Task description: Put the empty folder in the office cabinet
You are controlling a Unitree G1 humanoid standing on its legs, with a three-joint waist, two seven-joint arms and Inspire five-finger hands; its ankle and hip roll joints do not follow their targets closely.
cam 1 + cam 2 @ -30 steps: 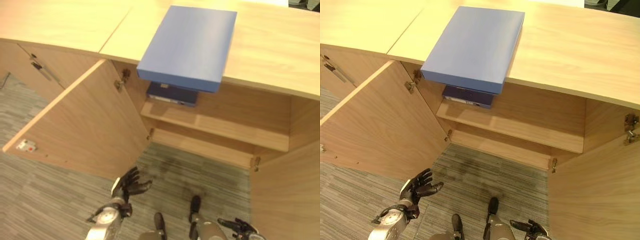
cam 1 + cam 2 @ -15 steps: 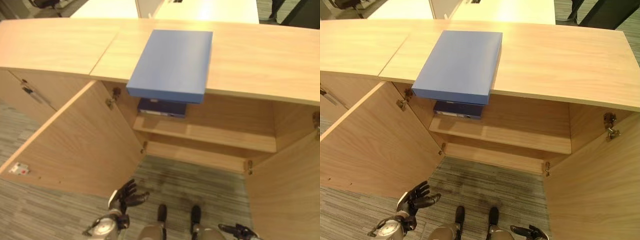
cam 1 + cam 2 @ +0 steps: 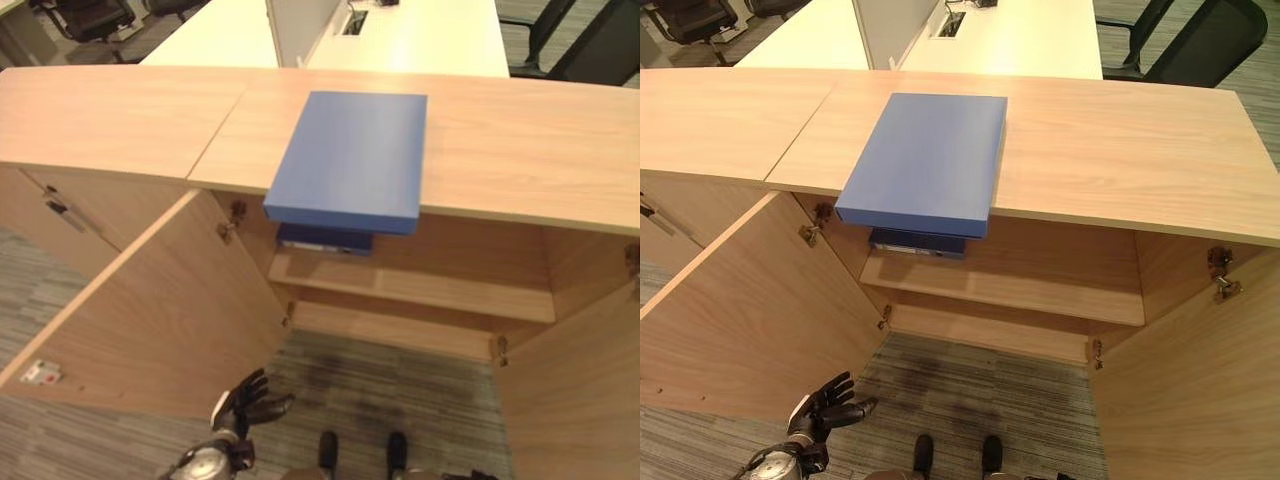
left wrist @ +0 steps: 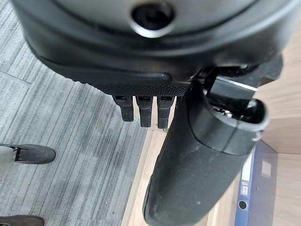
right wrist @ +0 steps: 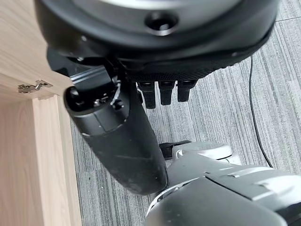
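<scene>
A flat blue folder (image 3: 350,160) lies on top of the wooden cabinet (image 3: 520,130), its near end jutting out over the open compartment. On the shelf (image 3: 420,285) just below it rests a darker blue binder (image 3: 325,238), which the left wrist view also catches past the thumb as binder (image 4: 251,188). My left hand (image 3: 245,398) hangs low over the carpet in front of the open left door (image 3: 150,310), fingers spread and holding nothing. My right hand (image 5: 117,136) hangs beside the right door's edge with relaxed fingers (image 5: 162,92) and nothing in it.
Both cabinet doors stand wide open, the right door (image 3: 585,400) reaching toward me. A closed door with a metal handle (image 3: 60,210) lies further left. Behind the cabinet are a white desk (image 3: 400,40) and office chairs (image 3: 1200,40). Grey carpet (image 3: 390,380) lies between the doors.
The camera has tilted up, so the whole scene sits lower and the desk and chairs behind now show. Both hands stay low and empty; the folder has not moved.
</scene>
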